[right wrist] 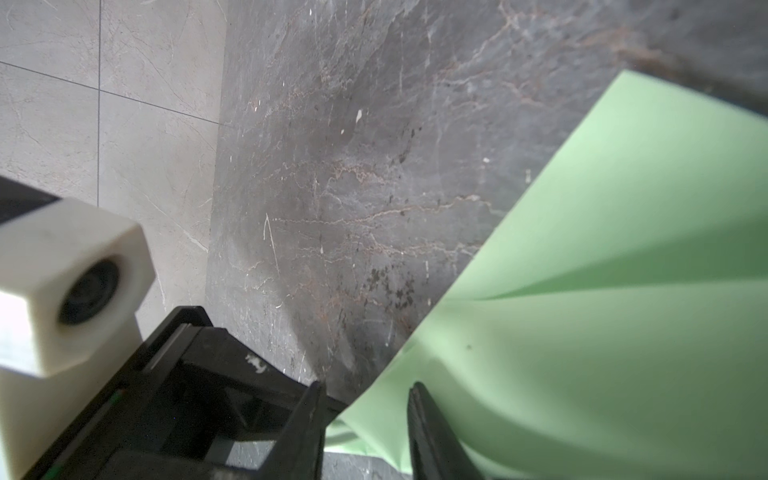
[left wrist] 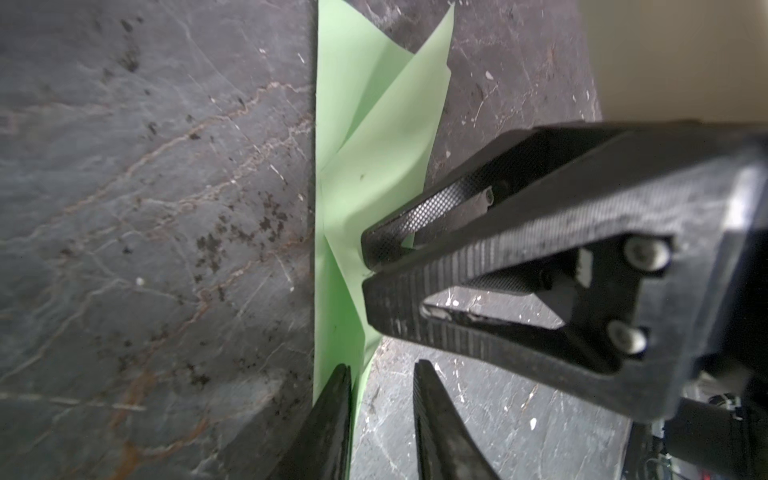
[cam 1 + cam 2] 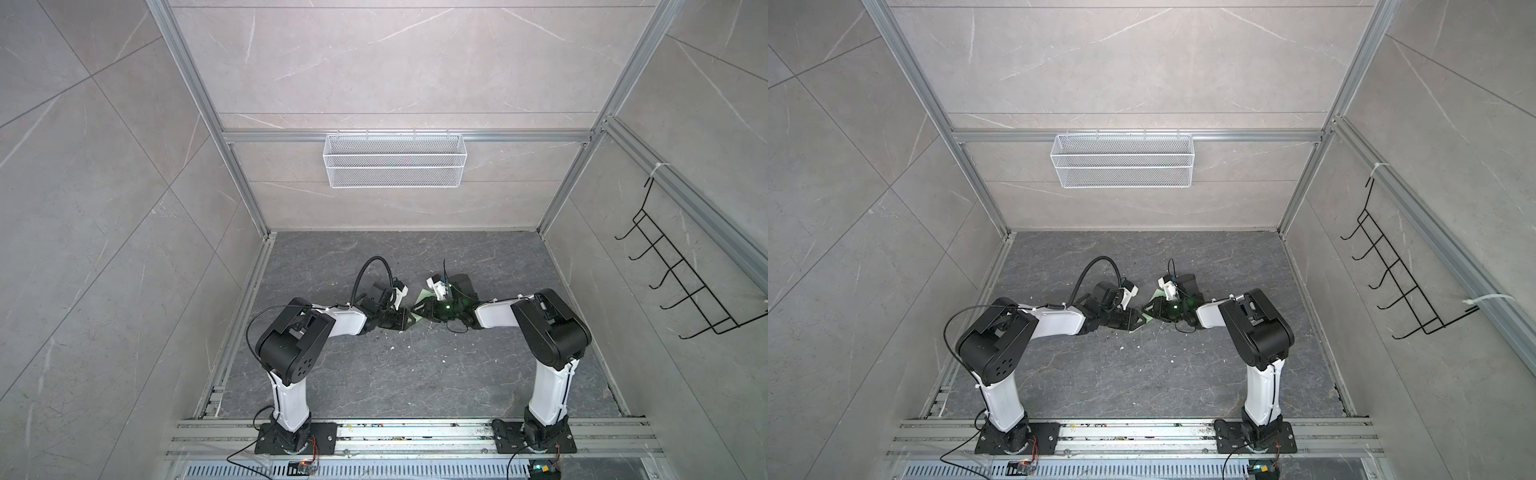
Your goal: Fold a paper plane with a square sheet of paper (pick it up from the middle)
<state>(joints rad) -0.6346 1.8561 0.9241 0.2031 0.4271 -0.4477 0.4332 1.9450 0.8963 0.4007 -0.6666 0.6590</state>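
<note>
Where the two arms meet near the middle of the table (image 3: 374, 374), the square sheet of paper (image 2: 374, 124) lies partly folded. It is pale green and matte, with one long straight edge along the surface and pointed flaps rising from creases that converge at the right gripper (image 2: 365, 268). That gripper's jaws stand parted, their tips against a raised flap. The left gripper (image 2: 381, 365) is also spread, with the sheet's edge beside one finger. The table is dark grey veined stone, scuffed and flecked with white. Pale marbled wall panels (image 3: 104, 208) in an aluminium frame (image 3: 291, 136) enclose it, and a white mesh basket (image 3: 395, 166) hangs on the back wall.
</note>
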